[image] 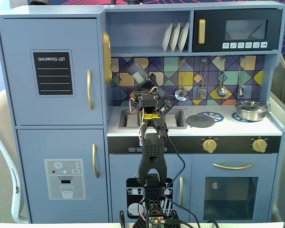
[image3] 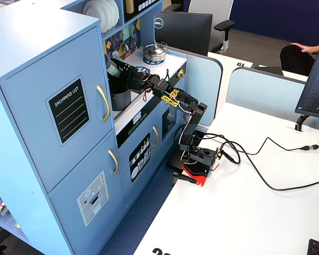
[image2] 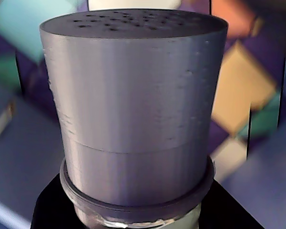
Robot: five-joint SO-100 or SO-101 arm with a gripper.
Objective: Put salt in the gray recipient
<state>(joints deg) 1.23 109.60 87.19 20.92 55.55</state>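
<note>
in a fixed view from the front, the black arm's gripper [image: 141,81] is clamping the slim gray salt shaker with its pale green label [image: 135,73], tilting it above the sink of the blue toy kitchen [image: 52,137]; a flat gray round lid [image: 200,120] and a shiny steel pan [image: 250,110] are sitting on the white counter. in the wrist view, the shaker's perforated gray cap [image2: 133,95] is filling the frame. in a fixed view from the side, the matte dark gray pot [image3: 120,98] is standing right under the shaker [image3: 113,70], and the arm is working from a white office desk [image3: 244,207].
</note>
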